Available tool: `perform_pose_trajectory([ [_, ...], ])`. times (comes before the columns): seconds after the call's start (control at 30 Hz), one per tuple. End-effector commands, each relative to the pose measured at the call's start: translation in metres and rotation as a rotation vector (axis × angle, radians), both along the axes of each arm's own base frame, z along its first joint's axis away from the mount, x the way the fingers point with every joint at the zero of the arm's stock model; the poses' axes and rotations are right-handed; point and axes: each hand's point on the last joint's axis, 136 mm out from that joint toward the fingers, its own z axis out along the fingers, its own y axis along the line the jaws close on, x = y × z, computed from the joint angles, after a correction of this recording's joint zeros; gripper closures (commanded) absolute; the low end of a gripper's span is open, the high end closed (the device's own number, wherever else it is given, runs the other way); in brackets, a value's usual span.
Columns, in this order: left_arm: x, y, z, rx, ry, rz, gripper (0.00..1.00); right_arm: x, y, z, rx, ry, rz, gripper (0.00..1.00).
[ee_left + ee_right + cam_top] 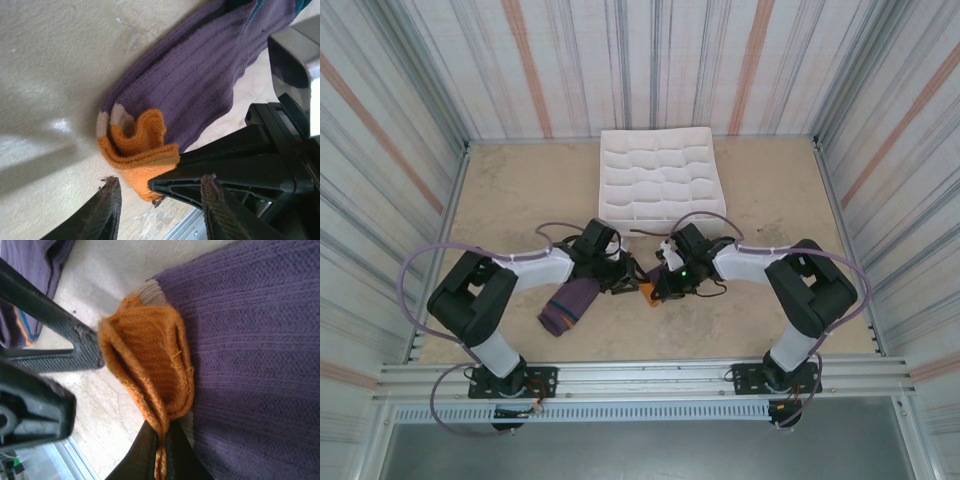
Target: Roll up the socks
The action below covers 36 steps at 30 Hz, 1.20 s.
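Socks: purple ribbed fabric socks (570, 305) with an orange cuff (150, 360), in the middle of the beige table (770, 190), toward its near edge.
Right gripper (161, 432): closed tight, pinching the cuff's rim.
Left gripper (160, 192): fingers half apart, holding nothing, just beside the cuff.

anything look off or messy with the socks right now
Nothing spilled or broken. The sock has its orange cuff bunched and folded over instead of lying flat, pinched at its edge by the right gripper. A few loose threads fray from the cuff's rim.
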Motion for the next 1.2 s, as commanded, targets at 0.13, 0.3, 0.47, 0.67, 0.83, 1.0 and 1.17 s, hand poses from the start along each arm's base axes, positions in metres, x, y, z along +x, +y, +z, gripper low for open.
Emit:
perform_pose_trajectory([
  [0.13,0.002,0.004,-0.017,0.073,-0.009,0.008,0.59,0.004,0.005,-0.001,0.036,0.048,0.025,1.0],
  [0.3,0.0,0.012,-0.028,0.115,-0.003,0.025,0.59,0.009,0.006,0.001,0.04,0.047,0.024,1.0],
  [0.47,0.006,0.015,-0.039,0.159,-0.005,0.047,0.6,0.01,0.004,0.001,0.044,0.054,0.021,1.0],
  [0.67,0.012,0.013,-0.053,0.183,0.018,0.075,0.65,0.01,0.002,-0.001,0.042,0.059,0.019,1.0],
  [0.83,0.013,0.013,-0.059,0.201,0.028,0.088,0.8,0.012,0.0,-0.004,0.032,0.043,0.013,1.0],
  [1.0,0.009,0.018,-0.057,0.215,0.039,0.091,0.97,0.019,-0.01,0.0,-0.012,-0.046,-0.017,0.78],
  [1.17,0.007,0.022,-0.044,0.211,0.031,0.097,1.0,0.023,-0.022,0.011,-0.128,-0.22,-0.033,0.51],
])
